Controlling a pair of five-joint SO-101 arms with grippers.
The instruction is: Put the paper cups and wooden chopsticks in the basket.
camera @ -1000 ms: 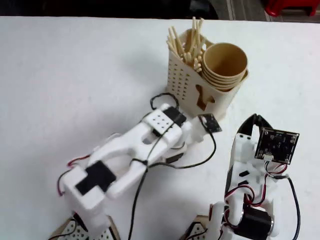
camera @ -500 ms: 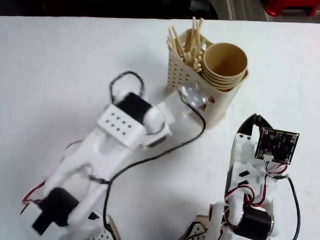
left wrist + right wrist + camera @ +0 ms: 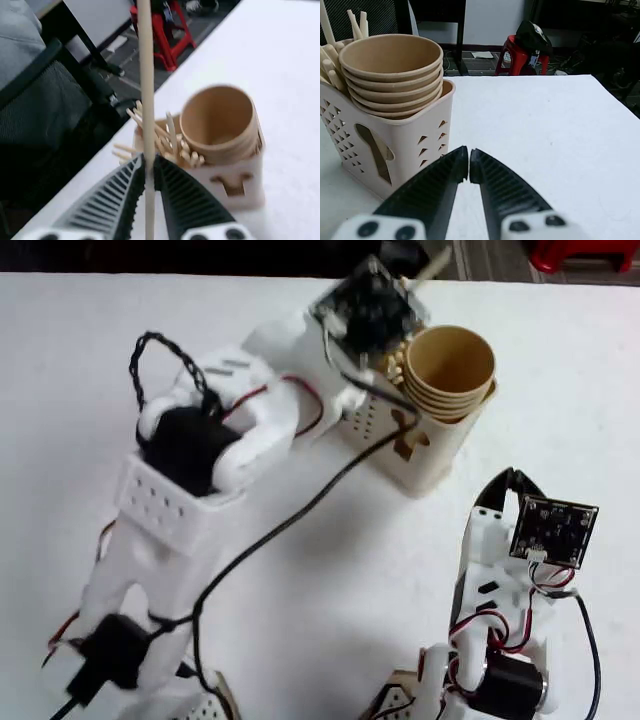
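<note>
A cream perforated basket (image 3: pixel 425 455) stands at the far middle of the table, with a stack of paper cups (image 3: pixel 450 370) in its right half. In the left wrist view my left gripper (image 3: pixel 149 172) is shut on one upright wooden chopstick (image 3: pixel 146 75), held above the basket (image 3: pixel 240 187) where several chopsticks (image 3: pixel 167 142) stand beside the cups (image 3: pixel 220 122). From above, the left arm's wrist (image 3: pixel 365 310) covers the basket's chopstick side, and a chopstick tip (image 3: pixel 432 264) pokes out past it. My right gripper (image 3: pixel 468 165) is shut on nothing, low on the table in front of the basket (image 3: pixel 405 145).
The right arm (image 3: pixel 500 640) rests at the near right, its fingers (image 3: pixel 497 495) pointing toward the basket. The left arm's cable (image 3: pixel 300 510) hangs across the table's middle. Past the table's far edge are a red stool (image 3: pixel 165 25) and a dark chair (image 3: pixel 45 110).
The left arm has lifted from low beside the basket's near side and swung up over its chopstick half. The right arm has not moved.
</note>
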